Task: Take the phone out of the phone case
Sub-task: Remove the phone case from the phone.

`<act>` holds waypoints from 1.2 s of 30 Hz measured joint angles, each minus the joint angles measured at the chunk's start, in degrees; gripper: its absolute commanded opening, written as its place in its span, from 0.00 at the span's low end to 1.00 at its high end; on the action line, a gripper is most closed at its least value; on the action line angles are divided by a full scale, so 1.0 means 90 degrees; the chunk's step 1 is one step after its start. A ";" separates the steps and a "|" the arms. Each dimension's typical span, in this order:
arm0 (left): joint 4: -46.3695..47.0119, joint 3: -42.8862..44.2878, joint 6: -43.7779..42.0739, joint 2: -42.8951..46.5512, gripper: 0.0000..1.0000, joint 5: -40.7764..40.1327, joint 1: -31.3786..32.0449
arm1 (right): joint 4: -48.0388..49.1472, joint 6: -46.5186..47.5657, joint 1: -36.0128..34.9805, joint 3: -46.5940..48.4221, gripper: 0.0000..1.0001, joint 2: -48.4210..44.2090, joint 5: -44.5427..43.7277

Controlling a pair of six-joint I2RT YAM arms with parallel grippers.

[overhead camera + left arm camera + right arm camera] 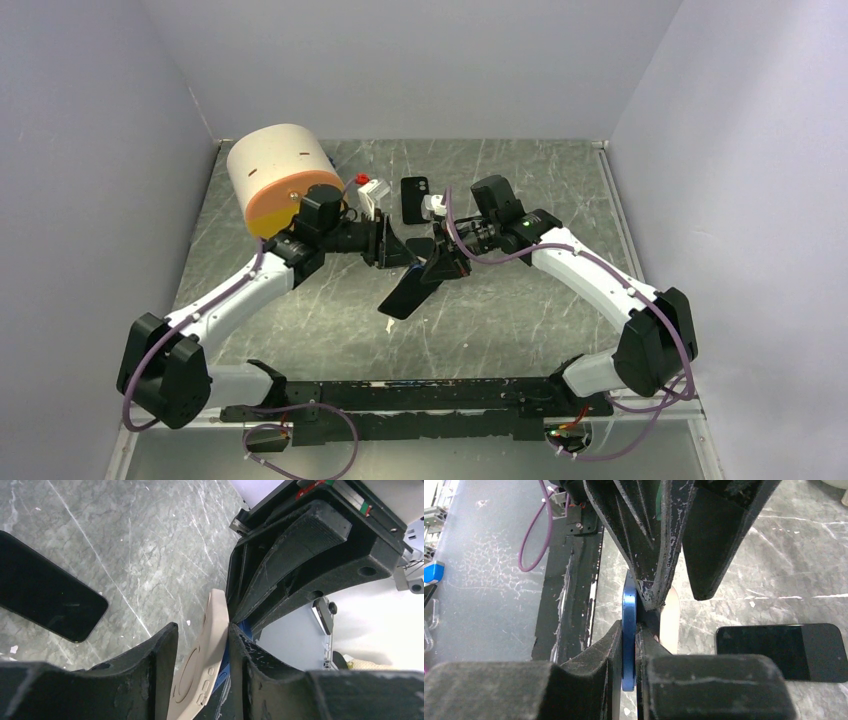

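Both grippers meet above the middle of the table. My left gripper (392,245) (202,627) is part open around a beige phone case (200,665), held on edge, with its button cut-outs showing. A blue phone (223,671) sits against the case's inner side. My right gripper (440,262) (629,627) is shut on the blue phone's (629,665) edge. The beige case (670,620) shows just right of it. The two grippers' fingertips nearly touch. In the top view the held phone's black screen shows below the grippers.
A black phone (410,293) (45,587) (781,650) lies flat on the table under the grippers. Another black phone or case (415,198) lies further back, beside small white and red parts (372,190). A cream and orange cylinder (280,175) stands at the back left.
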State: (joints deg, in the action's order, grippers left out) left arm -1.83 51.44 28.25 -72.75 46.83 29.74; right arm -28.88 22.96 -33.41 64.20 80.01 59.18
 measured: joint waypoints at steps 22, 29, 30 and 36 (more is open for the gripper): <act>-0.0134 -0.0180 -0.0206 0.0476 0.44 -0.0818 0.0197 | -0.0170 -0.0051 0.0029 0.0413 0.00 0.0194 0.0270; 0.0170 -0.0204 -0.0092 0.0389 0.07 -0.0539 0.0206 | -0.0277 -0.0036 0.0029 0.0624 0.00 0.0350 0.0359; 0.0172 -0.0204 -0.0112 0.0389 0.03 -0.0522 0.0219 | -0.0287 -0.0024 0.0032 0.0639 0.00 0.0372 0.0350; -0.0270 -0.0053 -0.0376 0.0461 0.03 -0.1035 0.0318 | -0.0299 0.0053 0.0036 0.0661 0.00 0.0410 0.0294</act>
State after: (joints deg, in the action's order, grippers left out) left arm -4.25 50.96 24.86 -68.60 37.52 32.60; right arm -31.57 23.44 -33.08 70.15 83.70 61.82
